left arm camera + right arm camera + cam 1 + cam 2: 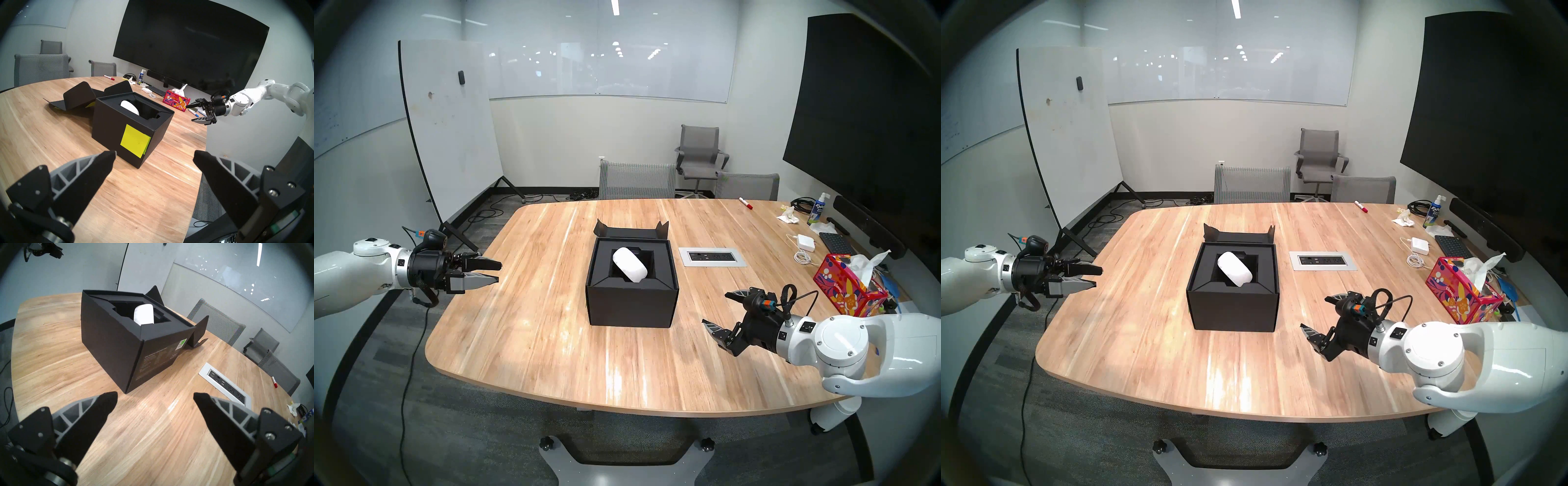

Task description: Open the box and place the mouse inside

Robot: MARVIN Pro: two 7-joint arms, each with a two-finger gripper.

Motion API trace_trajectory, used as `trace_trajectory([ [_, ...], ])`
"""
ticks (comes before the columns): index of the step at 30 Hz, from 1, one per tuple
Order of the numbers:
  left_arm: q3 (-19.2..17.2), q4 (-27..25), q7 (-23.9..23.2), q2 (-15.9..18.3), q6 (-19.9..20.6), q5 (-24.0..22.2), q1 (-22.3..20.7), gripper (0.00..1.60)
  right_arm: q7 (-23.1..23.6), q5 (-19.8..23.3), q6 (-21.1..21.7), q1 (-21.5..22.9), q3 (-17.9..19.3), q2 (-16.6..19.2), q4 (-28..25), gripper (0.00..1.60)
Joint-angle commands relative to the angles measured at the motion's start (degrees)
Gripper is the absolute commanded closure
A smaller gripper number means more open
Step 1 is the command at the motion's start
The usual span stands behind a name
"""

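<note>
Mouse (629, 264) lies tilted in the recess of the open box (631, 305) on the worktop (551, 339), both grippers' jaws apart and empty, so I'd guess a nudge could tip it deeper.

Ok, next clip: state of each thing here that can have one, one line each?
box: open, lid flap folded back flat on the table.
mouse: inside the box's recess, lying tilted, not flat.
left gripper: open, empty, clear of the box.
right gripper: open, empty, clear of the box.
tissue box: open, a tissue sticking out.
</note>
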Motion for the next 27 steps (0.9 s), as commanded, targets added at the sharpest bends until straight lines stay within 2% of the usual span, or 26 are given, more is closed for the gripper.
trace_trajectory([
  [1,-0.6,-0.1,0.0,-0.1,0.0,-0.5,-0.7,0.00,-0.4,0.1,-1.0,3.1,-0.8,0.0,-0.3,0.00],
  [27,-0.6,-0.1,0.0,-0.1,0.0,-0.5,-0.7,0.00,-0.4,0.2,-1.6,8.6,-6.5,0.1,-0.5,0.00],
])
